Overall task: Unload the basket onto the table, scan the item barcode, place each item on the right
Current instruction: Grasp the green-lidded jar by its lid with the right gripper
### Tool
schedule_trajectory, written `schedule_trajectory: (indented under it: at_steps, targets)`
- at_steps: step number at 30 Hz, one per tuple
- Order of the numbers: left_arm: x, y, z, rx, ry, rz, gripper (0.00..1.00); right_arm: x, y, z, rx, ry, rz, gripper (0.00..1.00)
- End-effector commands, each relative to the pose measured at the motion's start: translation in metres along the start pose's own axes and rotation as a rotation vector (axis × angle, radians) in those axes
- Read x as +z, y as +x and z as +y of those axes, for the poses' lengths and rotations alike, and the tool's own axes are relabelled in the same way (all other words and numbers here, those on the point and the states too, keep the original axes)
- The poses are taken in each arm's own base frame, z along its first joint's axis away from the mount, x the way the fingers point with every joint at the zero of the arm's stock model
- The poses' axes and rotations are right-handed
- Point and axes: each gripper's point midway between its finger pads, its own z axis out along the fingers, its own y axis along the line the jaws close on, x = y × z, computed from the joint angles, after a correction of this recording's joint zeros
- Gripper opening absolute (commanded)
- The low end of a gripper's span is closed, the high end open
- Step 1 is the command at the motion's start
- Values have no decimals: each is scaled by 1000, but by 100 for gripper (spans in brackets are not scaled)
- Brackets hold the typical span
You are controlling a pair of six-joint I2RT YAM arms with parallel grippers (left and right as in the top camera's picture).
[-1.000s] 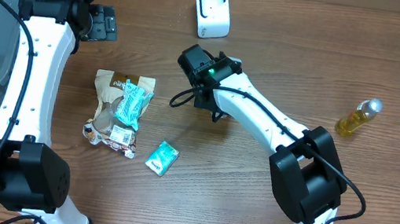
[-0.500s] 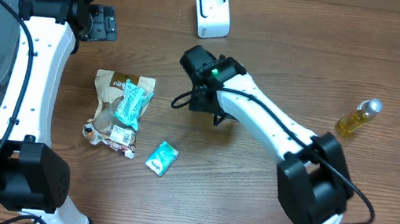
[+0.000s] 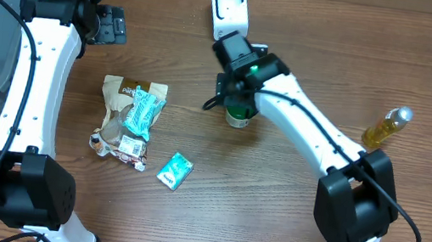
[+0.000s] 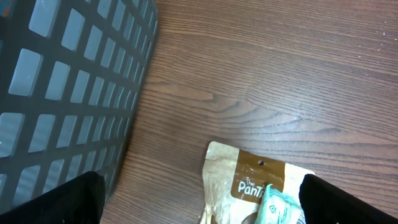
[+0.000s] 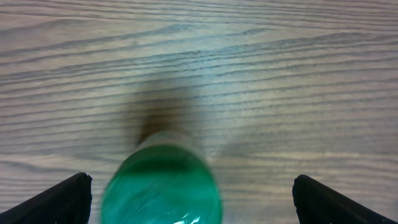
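Everything lies on a brown wood-grain worktop (image 3: pixel 285 234). From overhead, we see the green-lidded container (image 3: pixel 238 117) standing mid-worktop under the right arm, with the white scanner (image 3: pixel 229 11) near the far edge. In the left wrist view, the left fingers (image 4: pixel 62 205) gape wide and empty above a snack pouch (image 4: pixel 242 177). In the right wrist view, the right fingers (image 5: pixel 62 205) stand wide apart, with the container between them, untouched.

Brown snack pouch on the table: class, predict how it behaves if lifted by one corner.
The brown snack pouch looks crinkled and flat, so it would probably sag rather than stay stiff. The teal packet lying on it would likely slide off. It seems light for its size.
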Motion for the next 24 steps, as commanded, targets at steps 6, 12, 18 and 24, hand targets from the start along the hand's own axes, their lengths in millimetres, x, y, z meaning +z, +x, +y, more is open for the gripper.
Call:
schedule_trajectory:
  at_steps: [6,12,18,24]
  targets:
    - [-11,-8,1,8,0,-35,100,20,20,24,-165,-244,154,100]
    - [-11,-8,1,8,0,-35,100,20,23,24,-158,-239,167,90]
    - [-11,-8,1,8,0,-35,99,21,16,27,-155,-247,138,87]
    - [-11,-8,1,8,0,-35,99,20,23,24,-158,-236,166,73]
